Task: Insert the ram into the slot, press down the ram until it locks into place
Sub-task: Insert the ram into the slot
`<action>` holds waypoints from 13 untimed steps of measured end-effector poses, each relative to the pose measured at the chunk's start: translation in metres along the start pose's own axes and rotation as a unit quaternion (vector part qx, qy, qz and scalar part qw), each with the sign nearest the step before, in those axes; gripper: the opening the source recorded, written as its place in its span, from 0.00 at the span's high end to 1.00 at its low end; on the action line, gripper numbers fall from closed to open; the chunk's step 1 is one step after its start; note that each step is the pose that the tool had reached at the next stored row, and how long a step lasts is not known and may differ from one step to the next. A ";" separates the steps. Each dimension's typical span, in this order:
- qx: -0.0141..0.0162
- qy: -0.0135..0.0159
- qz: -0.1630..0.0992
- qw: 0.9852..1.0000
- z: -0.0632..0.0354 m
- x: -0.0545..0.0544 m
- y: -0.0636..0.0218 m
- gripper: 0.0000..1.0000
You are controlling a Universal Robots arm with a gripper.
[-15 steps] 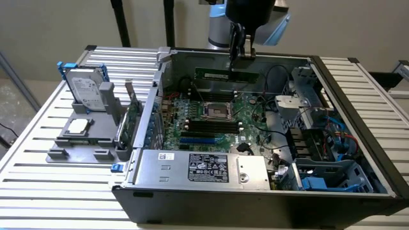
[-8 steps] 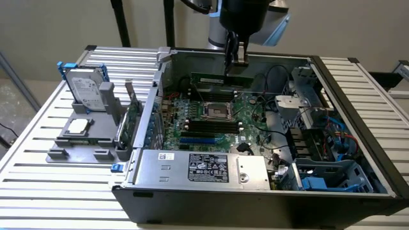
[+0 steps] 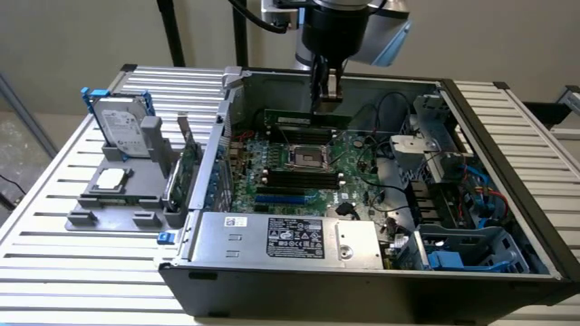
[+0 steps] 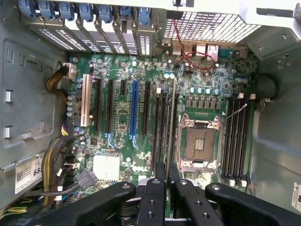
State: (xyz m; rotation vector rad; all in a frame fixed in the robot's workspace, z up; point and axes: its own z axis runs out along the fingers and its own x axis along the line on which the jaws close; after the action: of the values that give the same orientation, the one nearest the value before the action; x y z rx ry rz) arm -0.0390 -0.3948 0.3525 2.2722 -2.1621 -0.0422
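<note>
The ram [image 3: 303, 121] is a long green stick held level inside the open computer case, with my gripper [image 3: 327, 95] shut on its top edge from above. It hangs over the motherboard's memory slots [image 3: 303, 134] on the far side of the CPU socket [image 3: 306, 157]. In the wrist view the ram [image 4: 170, 122] appears edge-on as a thin pale line running out from between my black fingers [image 4: 154, 197]. There it lies along the dark slots [image 4: 162, 127] beside the socket [image 4: 200, 143]. Whether its lower edge touches a slot I cannot tell.
The case walls [image 3: 507, 170] surround the board, with cables and a drive cage [image 3: 426, 156] to the exterior view's right. A power supply [image 3: 281, 238] lies at the front. To the left, a grey fixture [image 3: 118, 197] holds a hard drive [image 3: 122, 129] and an upright expansion card [image 3: 187, 166].
</note>
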 end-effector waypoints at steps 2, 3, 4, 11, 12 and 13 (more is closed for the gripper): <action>0.002 0.000 -0.005 1.000 0.0038 -0.002 0.0000 0.86; 0.004 0.000 -0.008 1.000 0.0056 -0.004 0.0000 0.86; 0.005 0.000 -0.010 1.000 0.0075 -0.005 0.0002 0.86; 0.007 0.001 -0.013 1.000 0.0204 -0.018 0.0009 0.86; 0.007 0.001 -0.013 1.000 0.0222 -0.019 0.0008 0.86; 0.007 0.001 -0.013 1.000 0.0240 -0.021 0.0006 0.86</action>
State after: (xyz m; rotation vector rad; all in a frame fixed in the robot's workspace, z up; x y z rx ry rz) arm -0.0413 -0.3738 0.3288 2.3072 -2.1390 -0.0247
